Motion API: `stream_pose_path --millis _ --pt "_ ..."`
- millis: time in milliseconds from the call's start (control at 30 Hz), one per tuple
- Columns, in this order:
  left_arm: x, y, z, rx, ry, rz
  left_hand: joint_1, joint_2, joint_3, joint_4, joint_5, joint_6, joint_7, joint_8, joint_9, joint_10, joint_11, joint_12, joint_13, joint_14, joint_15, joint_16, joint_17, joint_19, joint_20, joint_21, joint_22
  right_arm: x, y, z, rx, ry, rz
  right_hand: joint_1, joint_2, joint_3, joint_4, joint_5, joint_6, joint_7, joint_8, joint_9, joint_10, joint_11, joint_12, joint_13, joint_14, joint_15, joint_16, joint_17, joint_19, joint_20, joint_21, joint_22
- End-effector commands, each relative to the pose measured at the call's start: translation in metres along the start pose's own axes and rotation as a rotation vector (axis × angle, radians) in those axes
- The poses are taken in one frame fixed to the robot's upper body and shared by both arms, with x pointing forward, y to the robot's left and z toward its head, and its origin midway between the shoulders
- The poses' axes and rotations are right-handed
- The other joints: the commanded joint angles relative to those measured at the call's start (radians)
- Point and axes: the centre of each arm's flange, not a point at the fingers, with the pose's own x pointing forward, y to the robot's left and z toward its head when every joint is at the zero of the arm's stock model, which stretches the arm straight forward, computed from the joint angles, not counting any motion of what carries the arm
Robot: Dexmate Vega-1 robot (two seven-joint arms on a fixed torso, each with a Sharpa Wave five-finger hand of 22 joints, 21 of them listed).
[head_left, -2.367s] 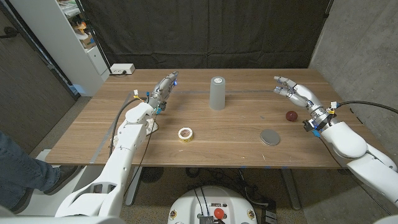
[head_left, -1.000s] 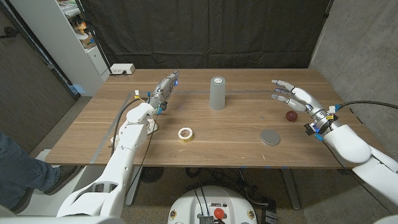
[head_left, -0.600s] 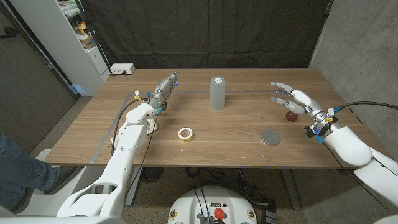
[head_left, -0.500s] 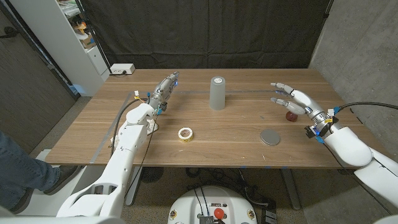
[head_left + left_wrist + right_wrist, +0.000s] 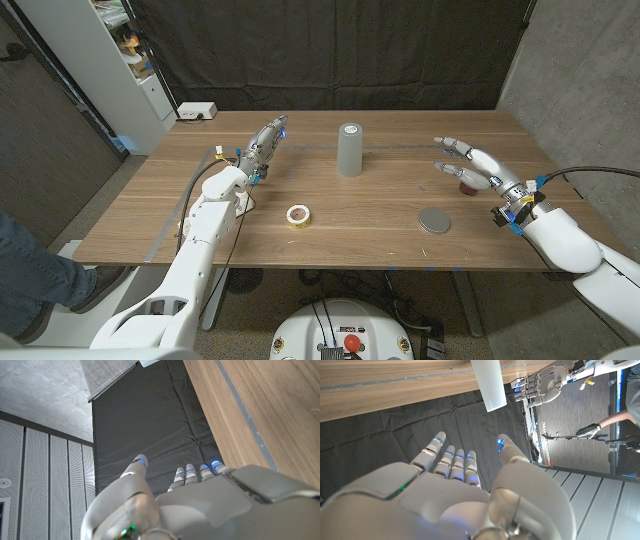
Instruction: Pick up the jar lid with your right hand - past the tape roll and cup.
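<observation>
While the jar lid (image 5: 434, 220) lies flat on the desk (image 5: 140, 215), well past the tape roll (image 5: 297, 214) and cup (image 5: 348, 149), the right robot hand (image 5: 476, 167) is held empty, fingers spread, above and beyond it, apparently readied for a reach.

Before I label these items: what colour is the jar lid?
Grey, a flat round jar lid, best seen in the head view.

table (image 5: 330, 205): brown wood grain | jar lid (image 5: 434, 220): plain grey | cup (image 5: 348, 149): grey | tape roll (image 5: 298, 214): pale yellow | small round thing (image 5: 467, 186): dark red, possibly maroon | hands: white, blue-lit fingertips | backdrop: black
</observation>
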Motion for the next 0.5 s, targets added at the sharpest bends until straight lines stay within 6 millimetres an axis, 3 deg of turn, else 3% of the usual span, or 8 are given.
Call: stream_pose_path --millis 33,500 --pt "-0.001 -0.0025 0.002 0.003 -0.007 0.001 0.002 0.008 0.0 -0.007 0.006 0.005 0.003 0.005 0.004 -0.009 0.004 0.009 -0.001 -0.008 0.004 0.003 0.003 -0.025 0.008 -0.003 0.002 -0.0064 0.0008 0.003 -0.025 0.003 0.022 0.002 -0.008 0.008 0.001 -0.001 0.005 -0.006 0.001 0.001 0.0 -0.006 -0.001 0.0 0.003 0.001 -0.001 0.002 0.0 0.001 0.0 0.003" --pt "-0.0011 -0.0066 -0.0009 -0.003 0.005 0.003 0.001 0.009 0.0 -0.01 0.007 0.005 0.003 0.005 0.004 -0.011 0.003 0.008 -0.001 -0.008 0.004 0.003 0.003 -0.025 0.009 -0.005 0.002 -0.0071 0.0012 0.005 -0.068 -0.018 0.053 0.003 -0.014 0.009 0.002 -0.002 0.005 -0.007 0.001 0.001 0.0 -0.008 -0.001 0.0 0.002 0.0 -0.001 0.003 -0.001 0.003 0.0 0.003"
